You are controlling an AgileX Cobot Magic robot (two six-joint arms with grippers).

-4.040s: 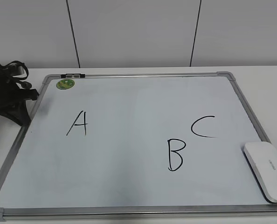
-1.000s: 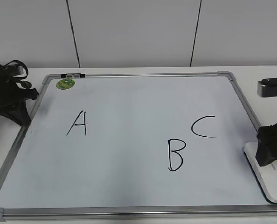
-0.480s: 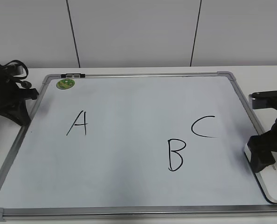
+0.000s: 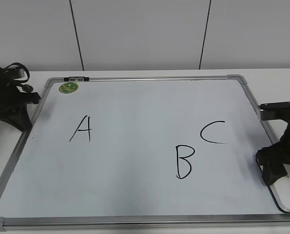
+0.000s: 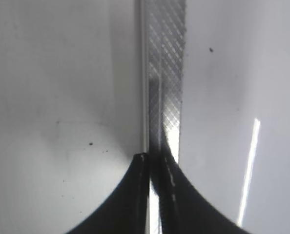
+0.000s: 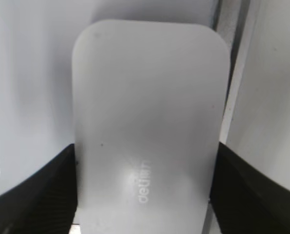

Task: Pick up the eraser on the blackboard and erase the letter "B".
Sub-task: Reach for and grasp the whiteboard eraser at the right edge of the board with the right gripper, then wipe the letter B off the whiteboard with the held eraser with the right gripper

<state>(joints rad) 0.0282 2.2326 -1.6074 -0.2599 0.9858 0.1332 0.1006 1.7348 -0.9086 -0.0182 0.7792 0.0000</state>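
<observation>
The eraser (image 6: pixel 147 126) lay at the right edge of the blackboard (image 4: pixel 135 107), near its front right corner, mostly hidden in the exterior view by the arm above it. From the wrist, its white top with the small grey lettering filled the space between the two dark fingers (image 6: pixel 35 190) of the right gripper (image 4: pixel 277 168), one on each long side, the gripper still open around the block while it sat on the board. The letter "B" (image 4: pixel 183 162) stood whole and black a little to the left of it, with the "C" (image 4: pixel 213 132) just above and right, and the "A" (image 4: pixel 81 129) well apart on the left half. A round green sticker (image 4: pixel 68 87) marked the far left corner. The left gripper (image 5: pixel 153 161) rested by the board's left frame, its fingers pinched together over the metal rail, holding nothing.
</observation>
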